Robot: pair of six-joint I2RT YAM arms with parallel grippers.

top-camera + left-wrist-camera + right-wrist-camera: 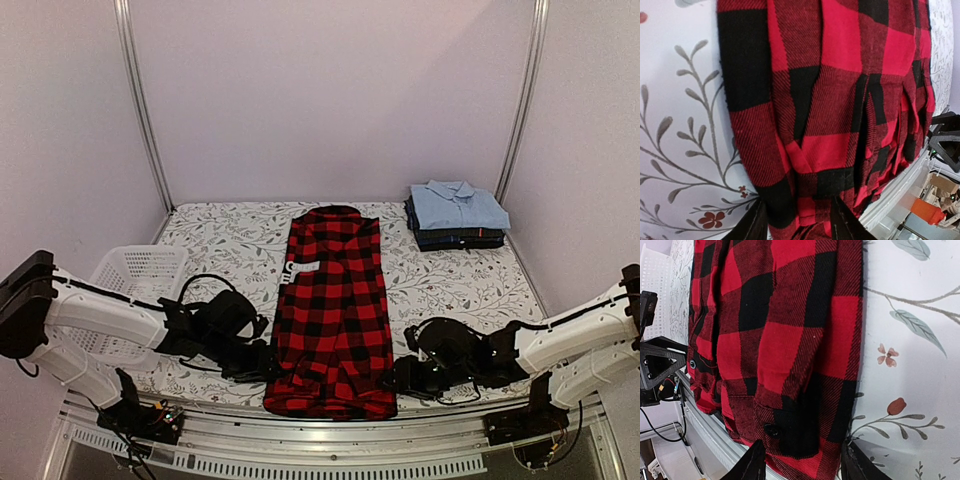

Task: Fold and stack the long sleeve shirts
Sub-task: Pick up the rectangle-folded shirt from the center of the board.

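Observation:
The red-and-black check shirt (332,310) lies in a long narrow strip down the middle of the table, collar at the far end. My left gripper (262,362) is at its near left edge and my right gripper (400,378) at its near right edge. In the left wrist view the gripper (797,225) stands open, its fingers (752,227) astride the hem cloth (820,150). In the right wrist view the gripper (802,465) is open too, its fingers (860,467) spanning the buttoned corner (790,430). A stack of folded shirts, light blue (456,205) over dark navy (460,238), sits at the back right.
A white mesh basket (135,290) stands at the left, behind my left arm. The table wears a leaf-print cloth (450,285). The shirt's hem hangs slightly over the near metal edge (330,425). Walls close in the back and both sides.

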